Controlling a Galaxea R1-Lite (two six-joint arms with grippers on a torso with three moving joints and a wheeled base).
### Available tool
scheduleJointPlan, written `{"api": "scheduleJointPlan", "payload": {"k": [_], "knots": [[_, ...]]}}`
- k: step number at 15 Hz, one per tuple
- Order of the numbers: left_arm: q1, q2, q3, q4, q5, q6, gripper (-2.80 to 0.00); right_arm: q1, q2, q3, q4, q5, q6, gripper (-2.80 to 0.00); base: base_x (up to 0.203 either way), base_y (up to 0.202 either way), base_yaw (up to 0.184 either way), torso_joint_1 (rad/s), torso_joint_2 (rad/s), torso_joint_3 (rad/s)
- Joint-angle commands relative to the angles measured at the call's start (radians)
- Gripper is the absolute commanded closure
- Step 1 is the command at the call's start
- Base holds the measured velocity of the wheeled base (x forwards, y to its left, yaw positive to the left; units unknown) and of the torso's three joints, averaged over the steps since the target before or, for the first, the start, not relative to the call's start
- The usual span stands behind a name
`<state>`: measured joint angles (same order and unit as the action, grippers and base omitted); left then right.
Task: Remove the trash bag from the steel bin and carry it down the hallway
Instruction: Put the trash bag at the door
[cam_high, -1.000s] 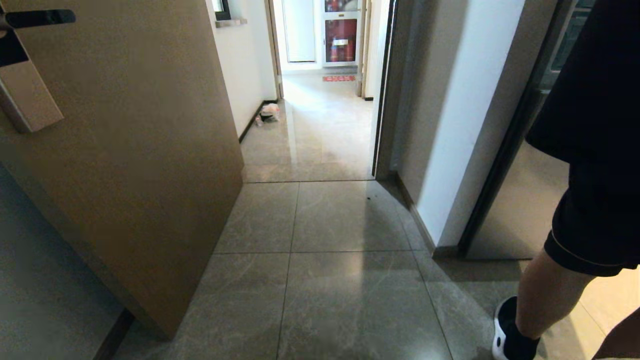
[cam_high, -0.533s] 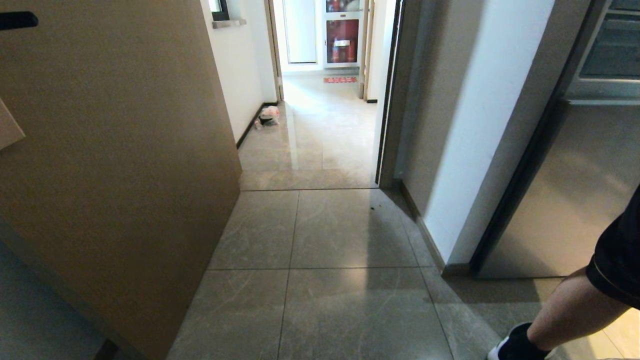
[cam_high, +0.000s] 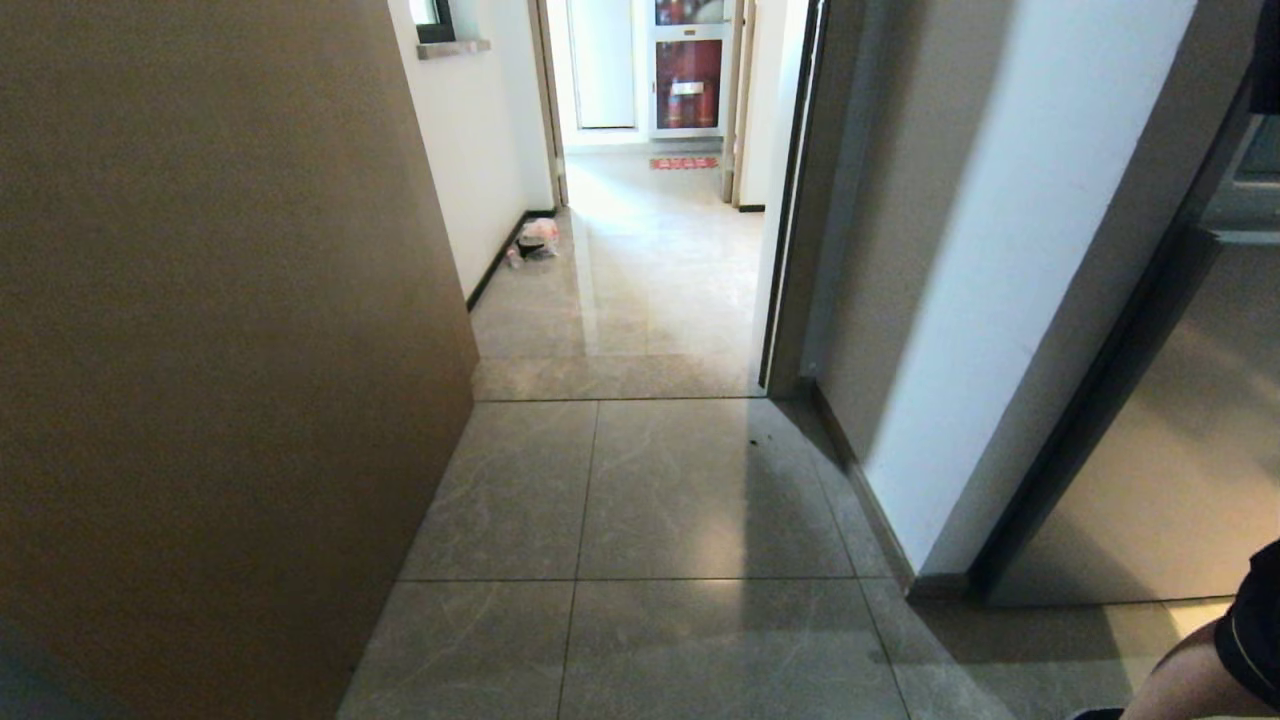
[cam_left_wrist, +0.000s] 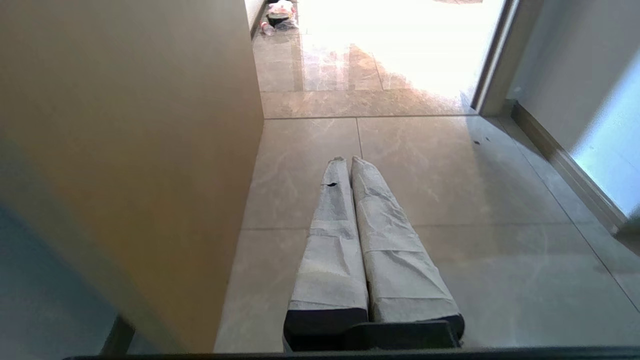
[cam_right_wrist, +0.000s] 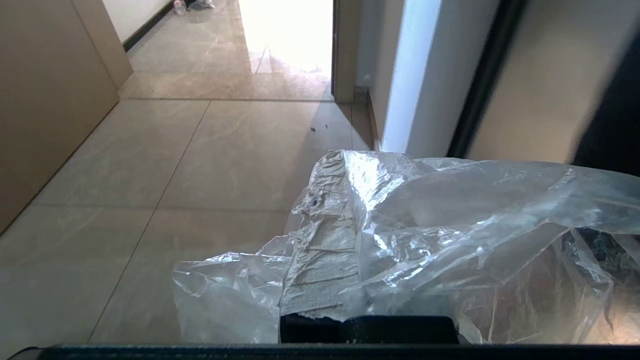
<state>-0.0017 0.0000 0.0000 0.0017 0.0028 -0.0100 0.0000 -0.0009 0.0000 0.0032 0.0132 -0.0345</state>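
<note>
The right end effector (cam_right_wrist: 345, 165) is pinching the trash bag (cam_right_wrist: 450, 235), its thin film draping over the wrapped fingers (cam_right_wrist: 325, 250). The bag is looking light, limp, slippery and tearable; gathered folds are suiting a grip better than a single layer. The left end effector (cam_left_wrist: 348, 160) is riding closed and empty.

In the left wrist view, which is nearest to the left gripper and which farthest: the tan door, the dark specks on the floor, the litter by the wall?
From the left gripper, shut and empty:
1. The tan door, close alongside the gripper.
2. The dark specks, on the tile toward the doorway's far jamb.
3. The litter, far down the hallway, against the skirting.
</note>
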Motion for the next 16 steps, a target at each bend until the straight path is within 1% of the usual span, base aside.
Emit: {"api": "scheduleJointPlan", "payload": {"k": [1,16], "knots": [[0.0,0.0,0.0,0.0,0.0,-0.001,0.0,0.0,0.001,0.002,0.0,0.001,-0.001,0.0,0.196,0.0,-0.001,-0.002,0.0,-0.002],[0.0,0.0,0.0,0.0,0.0,-0.001,0.0,0.0,0.001,0.002,0.0,0.001,-0.001,0.0,0.193,0.0,0.001,0.002,0.0,0.002]]}}
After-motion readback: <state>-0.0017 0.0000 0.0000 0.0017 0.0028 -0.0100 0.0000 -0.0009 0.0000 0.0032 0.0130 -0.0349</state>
